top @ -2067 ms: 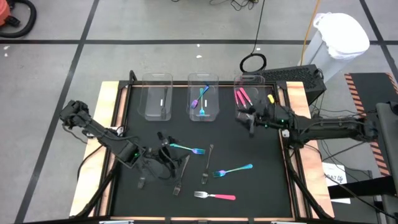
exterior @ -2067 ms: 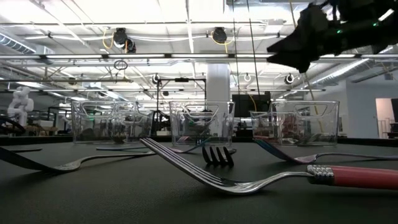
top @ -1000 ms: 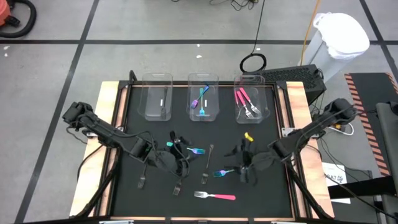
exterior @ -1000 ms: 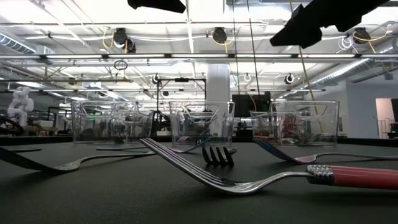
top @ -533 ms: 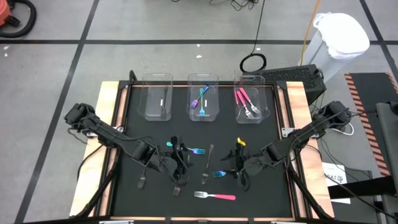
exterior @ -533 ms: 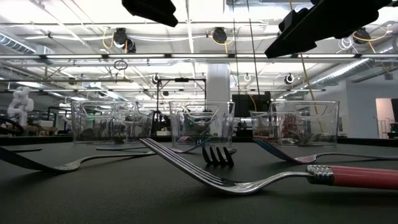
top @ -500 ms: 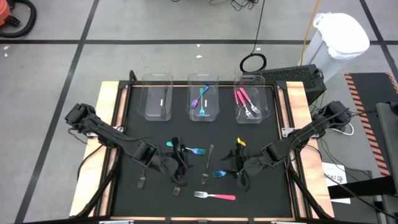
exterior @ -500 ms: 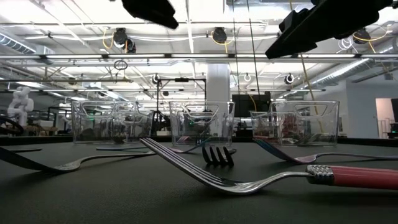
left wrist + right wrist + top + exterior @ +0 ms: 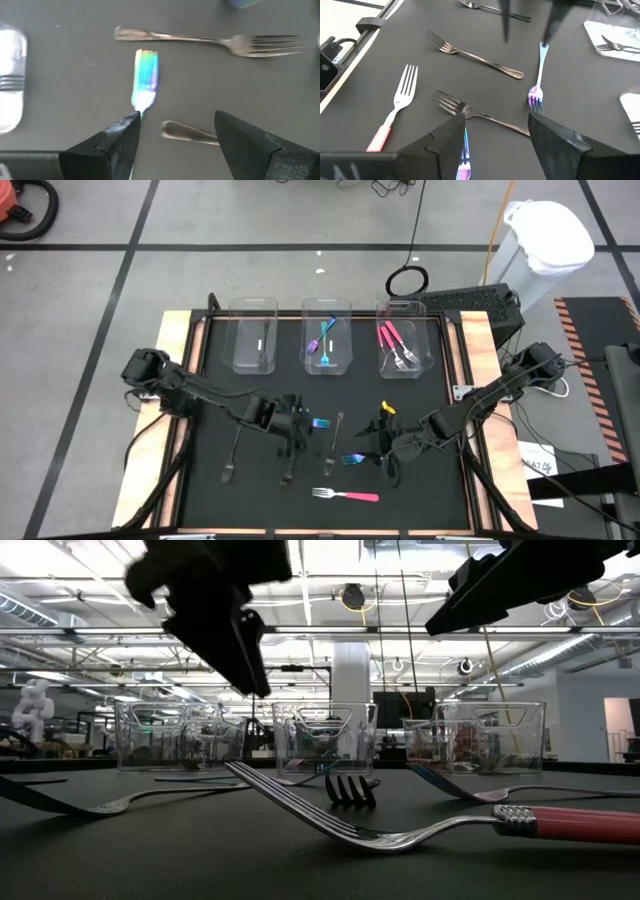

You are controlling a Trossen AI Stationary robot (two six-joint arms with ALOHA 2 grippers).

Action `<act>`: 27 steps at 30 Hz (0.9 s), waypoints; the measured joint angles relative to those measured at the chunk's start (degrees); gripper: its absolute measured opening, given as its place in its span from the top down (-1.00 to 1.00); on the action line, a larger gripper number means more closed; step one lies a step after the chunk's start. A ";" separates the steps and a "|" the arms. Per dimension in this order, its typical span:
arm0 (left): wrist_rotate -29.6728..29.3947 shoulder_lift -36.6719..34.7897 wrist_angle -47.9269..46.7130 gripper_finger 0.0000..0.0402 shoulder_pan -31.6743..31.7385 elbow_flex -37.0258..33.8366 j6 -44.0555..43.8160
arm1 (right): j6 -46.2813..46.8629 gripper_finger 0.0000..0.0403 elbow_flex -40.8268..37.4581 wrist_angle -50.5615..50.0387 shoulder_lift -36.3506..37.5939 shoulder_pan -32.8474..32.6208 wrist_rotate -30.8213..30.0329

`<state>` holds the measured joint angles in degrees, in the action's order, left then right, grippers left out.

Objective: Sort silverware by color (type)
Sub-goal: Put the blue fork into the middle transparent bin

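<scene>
Loose silverware lies on the black mat: a teal-handled fork (image 9: pixel 318 422) at the middle, a second teal-handled fork (image 9: pixel 355 459) to its right, a pink-handled fork (image 9: pixel 346 495) near the front edge, and three dark forks (image 9: pixel 288 465). My left gripper (image 9: pixel 297 435) hangs open above the mat, pointing steeply down. In its wrist view the teal fork's shiny tines lie just beyond one fingertip. My right gripper (image 9: pixel 385 448) is open above the second teal fork (image 9: pixel 463 156), which shows between its fingers. In the low view both grippers (image 9: pixel 235 640) (image 9: pixel 470 605) are clear of the mat.
Three clear bins stand in a row at the far edge: the left bin (image 9: pixel 253 340), the middle bin (image 9: pixel 340 345) with teal forks in it, and the right bin (image 9: pixel 422 350) with pink forks. Dark forks (image 9: pixel 472 52) (image 9: pixel 480 116) lie between the two grippers. Wooden rails (image 9: pixel 178 380) border the mat.
My left gripper has come down toward the mat and moved a little toward the right, tipping to point more steeply down. It now shows large in the low view, above the teal fork. The forks have not moved.
</scene>
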<state>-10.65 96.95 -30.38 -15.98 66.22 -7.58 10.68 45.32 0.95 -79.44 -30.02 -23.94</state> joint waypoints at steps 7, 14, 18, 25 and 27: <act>1.19 4.26 -0.12 -0.27 5.40 0.00 0.89 | 0.00 -0.05 -0.02 -0.21 0.00 0.00 0.05; 3.84 8.55 -0.17 -0.27 6.57 0.00 2.37 | 0.49 -0.05 -0.05 -0.45 0.00 -0.11 0.18; 3.82 10.29 -0.17 -0.24 7.01 0.00 2.35 | 0.57 -0.05 -0.07 -0.59 0.00 -0.09 0.17; 3.92 10.68 -0.11 0.03 7.86 0.00 2.10 | 0.59 -0.05 -0.07 -0.57 0.00 -0.09 0.17; 3.91 10.68 -0.12 0.11 8.22 0.00 2.11 | 0.60 -0.05 -0.07 -0.57 0.00 -0.09 0.16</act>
<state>-6.74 107.63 -30.50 -7.76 66.22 -5.48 11.28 45.25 0.38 -79.44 -30.11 -23.79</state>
